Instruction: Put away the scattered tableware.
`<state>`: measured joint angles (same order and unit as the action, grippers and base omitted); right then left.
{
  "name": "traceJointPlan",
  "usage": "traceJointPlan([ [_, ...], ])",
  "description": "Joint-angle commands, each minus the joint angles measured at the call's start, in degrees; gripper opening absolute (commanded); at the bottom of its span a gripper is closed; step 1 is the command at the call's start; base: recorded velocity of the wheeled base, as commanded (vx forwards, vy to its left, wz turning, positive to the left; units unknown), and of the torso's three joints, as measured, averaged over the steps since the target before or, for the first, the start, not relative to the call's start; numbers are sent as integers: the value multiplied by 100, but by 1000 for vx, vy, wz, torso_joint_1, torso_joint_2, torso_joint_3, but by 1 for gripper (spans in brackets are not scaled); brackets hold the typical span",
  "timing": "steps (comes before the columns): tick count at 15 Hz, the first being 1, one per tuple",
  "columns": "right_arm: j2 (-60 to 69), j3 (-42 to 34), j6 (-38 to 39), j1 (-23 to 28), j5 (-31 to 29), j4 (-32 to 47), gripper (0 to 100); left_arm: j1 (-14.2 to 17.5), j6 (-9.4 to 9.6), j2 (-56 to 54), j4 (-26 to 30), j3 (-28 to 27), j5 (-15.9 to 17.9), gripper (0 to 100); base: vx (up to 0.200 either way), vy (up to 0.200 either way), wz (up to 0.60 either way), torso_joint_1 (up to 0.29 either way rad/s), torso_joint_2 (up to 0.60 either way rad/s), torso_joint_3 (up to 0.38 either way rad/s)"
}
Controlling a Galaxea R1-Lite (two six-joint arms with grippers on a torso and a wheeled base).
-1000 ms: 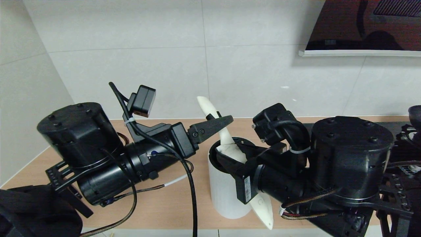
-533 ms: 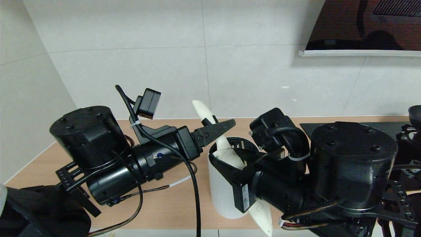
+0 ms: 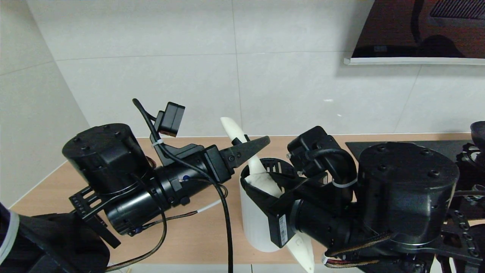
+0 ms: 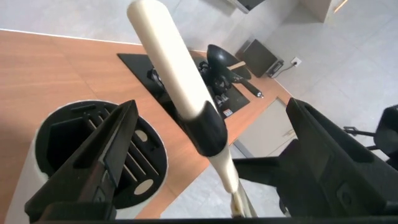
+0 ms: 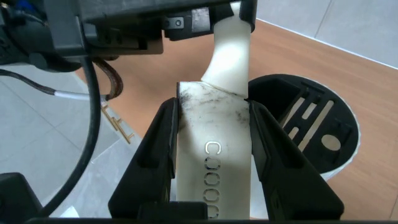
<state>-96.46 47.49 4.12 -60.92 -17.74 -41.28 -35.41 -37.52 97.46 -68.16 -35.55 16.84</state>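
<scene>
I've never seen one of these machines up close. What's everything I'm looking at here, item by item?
knife: one, white, tilted with its handle upward, by the holder's rim
utensil holder: one, white with a black slotted insert, on the counter between the arms
counter: one, light wood, against the wall
stove: one, black, on the counter to the robot's right
items on the stove: dark, a pan among them
range hood: one, dark, high on the wall
left gripper: one, black, open, fingers either side of the knife's handle
right gripper: one, black, shut on the knife's blade
</scene>
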Motion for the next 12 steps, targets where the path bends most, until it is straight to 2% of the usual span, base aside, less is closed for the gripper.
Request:
traceJointPlan([
  [1, 5, -12, 1, -8, -2, -3, 0, -1, -1, 1, -5, 4, -5, 100, 0, 0, 0, 0, 0, 0],
  [2, 5, -12, 1, -8, -2, -3, 0, -1, -1, 9, -5, -5, -22, 100, 0, 0, 0, 0, 0, 0],
  [3, 5, -12, 1, -17, -2, -3, 0, -1, -1, 36, -5, -22, -58, 0, 0, 0, 0, 0, 0, 0],
  [12, 22, -21, 10, -17, -2, -56, 0, -1, 8, 71, -92, 22, -58, 0, 0, 0, 0, 0, 0, 0],
])
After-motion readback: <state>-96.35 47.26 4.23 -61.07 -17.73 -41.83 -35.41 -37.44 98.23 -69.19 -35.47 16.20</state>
